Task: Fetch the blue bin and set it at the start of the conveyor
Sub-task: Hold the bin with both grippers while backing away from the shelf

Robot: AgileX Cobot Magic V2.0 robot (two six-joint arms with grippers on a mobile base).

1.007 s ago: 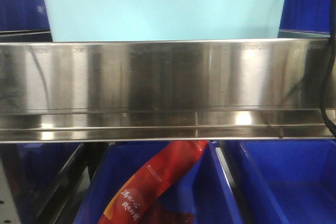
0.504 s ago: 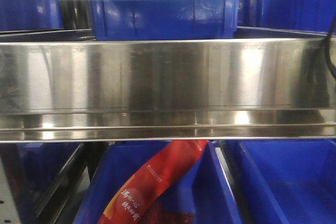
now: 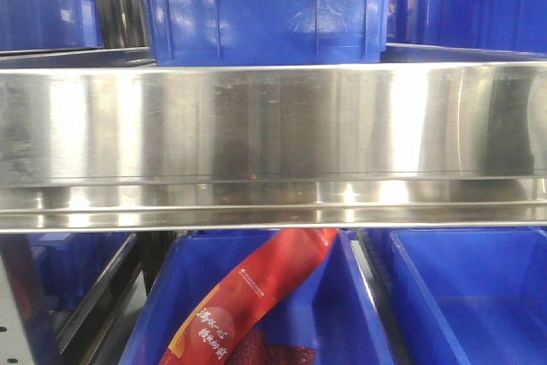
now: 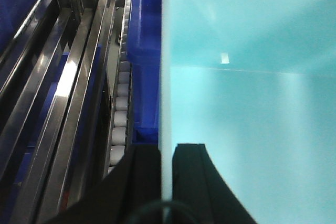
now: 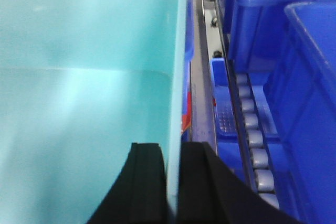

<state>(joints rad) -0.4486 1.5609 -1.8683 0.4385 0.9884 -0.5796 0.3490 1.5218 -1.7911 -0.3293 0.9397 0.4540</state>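
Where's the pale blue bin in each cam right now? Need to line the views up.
Front-facing: not in it.
Left wrist: blue bin fills the right side; left gripper clamps its wall at bottom centre.
Right wrist: it fills the left side; right gripper clamps its wall at bottom centre.
Shared landmark: dark blue storage bins, top centre in front, beside the pale bin in both wrist views.

Blue bin lifted up and gone out of front view, dark blue bin behind it now fully uncovered above steel rail, black cable at right edge no longer seen
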